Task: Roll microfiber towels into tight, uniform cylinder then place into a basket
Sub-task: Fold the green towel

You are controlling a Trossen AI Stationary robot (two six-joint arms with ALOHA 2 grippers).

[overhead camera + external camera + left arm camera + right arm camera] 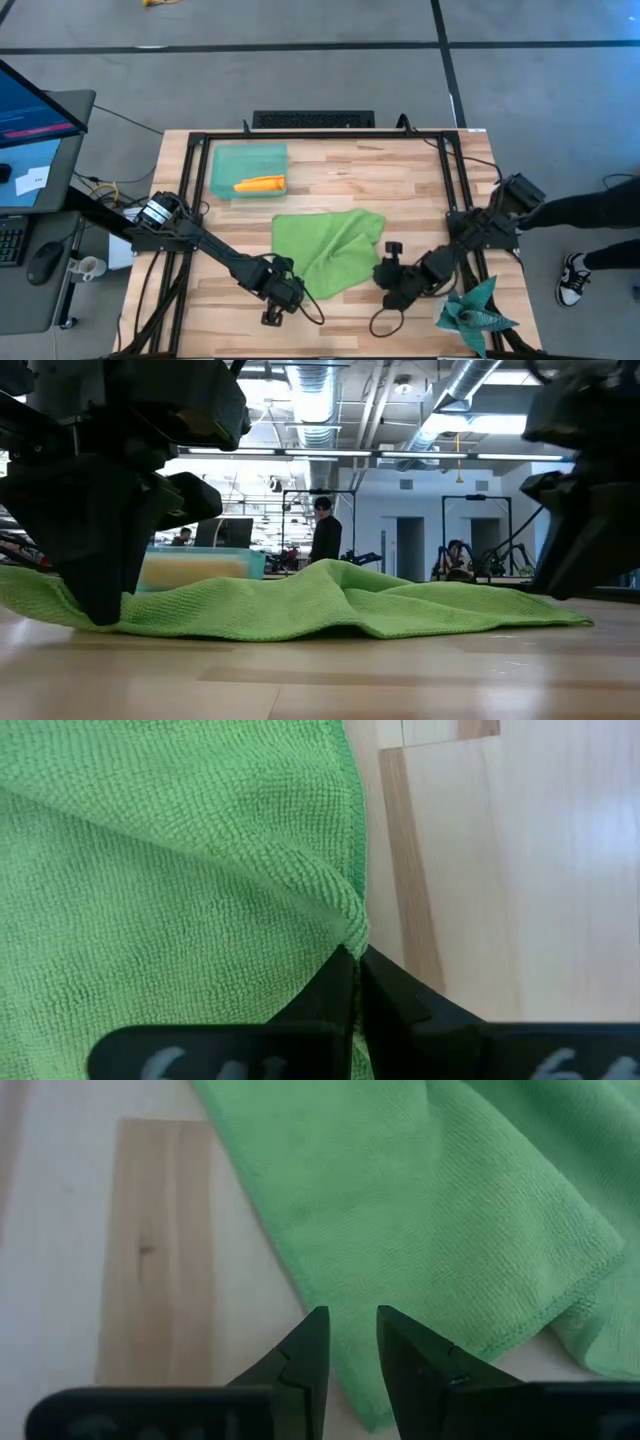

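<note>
We judge that we are at the start of the second towel: an orange towel [260, 184] already lies rolled inside the basket [222, 162] at the far left of the table [400, 190], while the green towel [330, 250] still lies open and rumpled in the middle, near the front edge. So the step in hand is taking hold of the green towel's edge to straighten it and begin the roll.

Our left gripper [283, 293] sits at the towel's near left corner. In the left wrist view its jaws are pressed together with the hem of the green towel [180, 870] pinched between the fingertips [340, 982], so it is clamped on the cloth.

Our right gripper [398, 283] waits just off the towel's right side. In the right wrist view its jaws stand a little apart, a narrow gap between the fingertips [310, 1342], hovering over the edge of the green towel [430, 1210] with nothing held.

The next move, as we see it, calls for the right gripper to close on its own corner, then both to pull the cloth flat before rolling it evenly. A dark spiky cloth [472, 315] lies at the front right corner, apart from the work.
</note>
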